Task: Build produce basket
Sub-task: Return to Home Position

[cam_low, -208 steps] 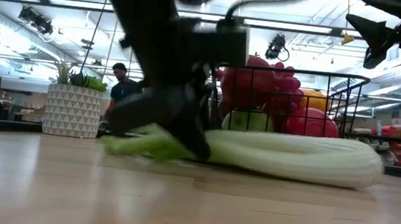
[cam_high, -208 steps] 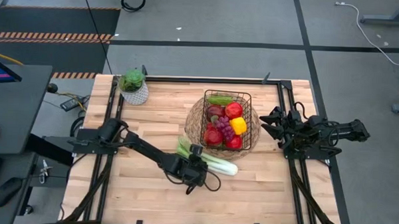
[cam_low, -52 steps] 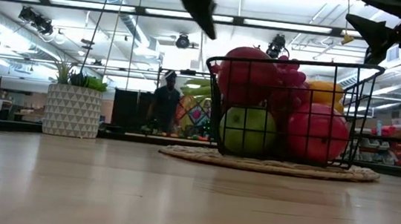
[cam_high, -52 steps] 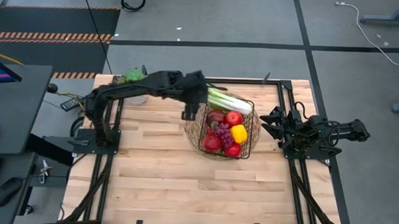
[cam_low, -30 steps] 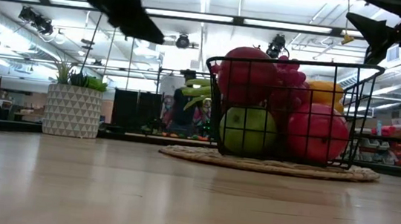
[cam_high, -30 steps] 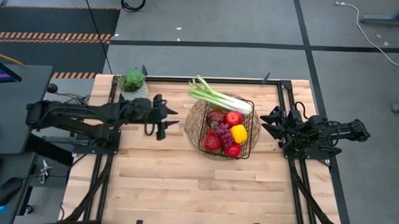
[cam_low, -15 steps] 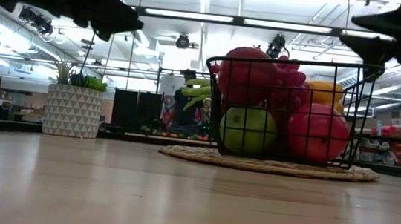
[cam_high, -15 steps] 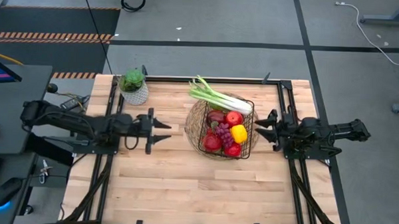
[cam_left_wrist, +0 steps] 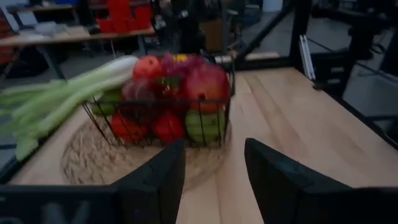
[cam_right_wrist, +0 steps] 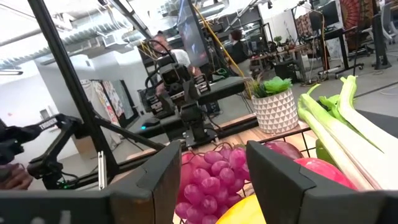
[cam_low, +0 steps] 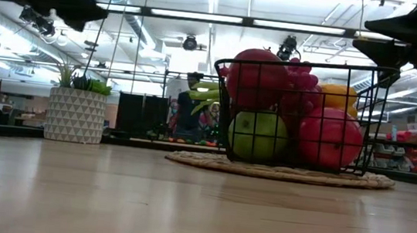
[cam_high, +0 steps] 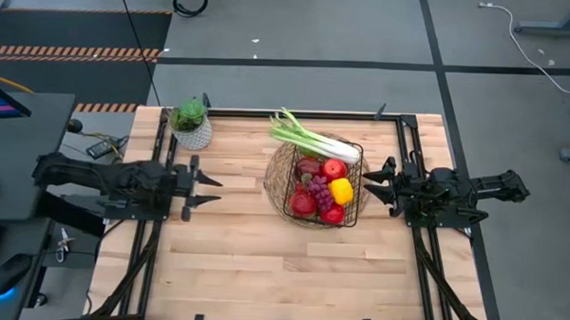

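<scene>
The black wire basket (cam_high: 324,178) stands on a round woven mat (cam_high: 275,183) at the table's middle right. It holds red apples, a yellow pepper (cam_high: 340,190), purple grapes (cam_right_wrist: 211,180) and a green piece. A long pale-green leek (cam_high: 309,138) lies across the basket's far rim, and its leaves stick out past the far left corner. My left gripper (cam_high: 211,191) is open at the table's left, level, pointing at the basket (cam_left_wrist: 168,99). My right gripper (cam_high: 368,187) is open just right of the basket. Neither has anything between its fingers.
A leafy plant in a white patterned pot (cam_high: 191,124) stands at the far left corner. Black frame rails (cam_high: 157,222) run along both side edges. Bare wood (cam_high: 281,264) spreads across the near half of the table. A person shows in the room beyond (cam_low: 191,107).
My left arm has drawn back from the basket toward the table's left edge, rising and coming level, with its fingers still apart. My right gripper still points level at the basket. The basket has stayed put, but the leek has moved from the table to the basket's far rim.
</scene>
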Available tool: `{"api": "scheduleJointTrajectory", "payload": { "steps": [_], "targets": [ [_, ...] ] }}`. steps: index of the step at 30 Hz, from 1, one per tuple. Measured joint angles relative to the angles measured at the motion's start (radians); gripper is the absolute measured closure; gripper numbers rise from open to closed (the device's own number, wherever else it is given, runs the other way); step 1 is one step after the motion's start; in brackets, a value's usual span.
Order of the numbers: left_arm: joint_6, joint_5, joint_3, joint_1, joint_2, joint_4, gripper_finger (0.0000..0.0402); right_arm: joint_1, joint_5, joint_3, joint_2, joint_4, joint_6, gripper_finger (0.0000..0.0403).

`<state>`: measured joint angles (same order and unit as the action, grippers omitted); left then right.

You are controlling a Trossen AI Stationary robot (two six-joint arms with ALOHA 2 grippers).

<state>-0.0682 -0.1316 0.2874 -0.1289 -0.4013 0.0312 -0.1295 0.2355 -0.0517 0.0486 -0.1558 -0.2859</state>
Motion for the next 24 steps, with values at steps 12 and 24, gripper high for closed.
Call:
{"api": "scheduleJointTrajectory", "payload": {
  "steps": [12, 24],
  "targets": [
    [0.017, 0.030, -0.113, -0.079, 0.379, 0.108, 0.0230, 0.000, 0.000, 0.000, 0.000, 0.000, 0.000, 0.0215],
    [0.452, 0.032, -0.131, -0.116, 0.336, 0.084, 0.0230, 0.000, -0.001, 0.000, 0.000, -0.012, 0.000, 0.0215]
  ]
}}
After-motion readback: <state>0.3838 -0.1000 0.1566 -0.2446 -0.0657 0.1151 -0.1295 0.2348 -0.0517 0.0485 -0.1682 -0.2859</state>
